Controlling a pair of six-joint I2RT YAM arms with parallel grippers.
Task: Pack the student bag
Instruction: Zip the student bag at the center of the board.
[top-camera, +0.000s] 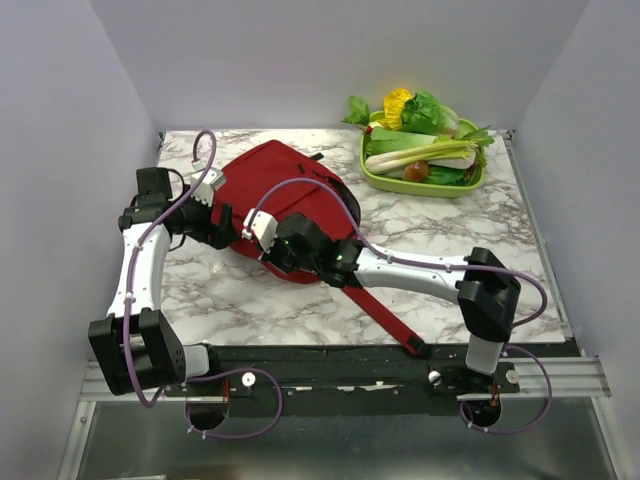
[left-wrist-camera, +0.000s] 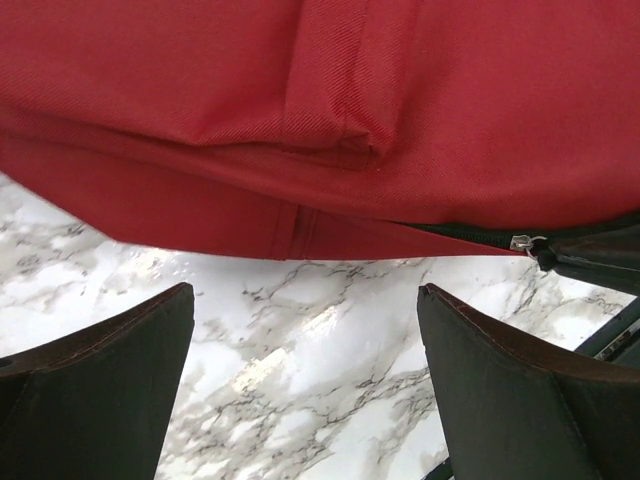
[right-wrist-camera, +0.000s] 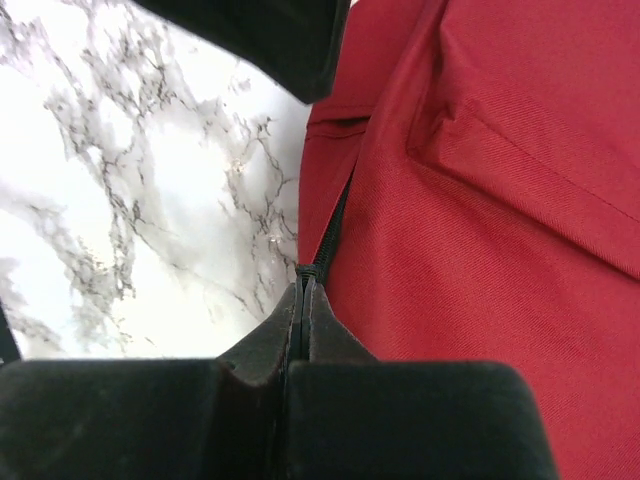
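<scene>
Right gripper (right-wrist-camera: 303, 290) is pinched tight at the bottom, tips meeting right on the end of the black zip (right-wrist-camera: 335, 225); the red bag (right-wrist-camera: 480, 260) fills the right side, a stitched fold across its upper part; marble table (right-wrist-camera: 130, 200) on the left; a dark shape (right-wrist-camera: 270, 35) pokes in at the top, can't tell what.
</scene>
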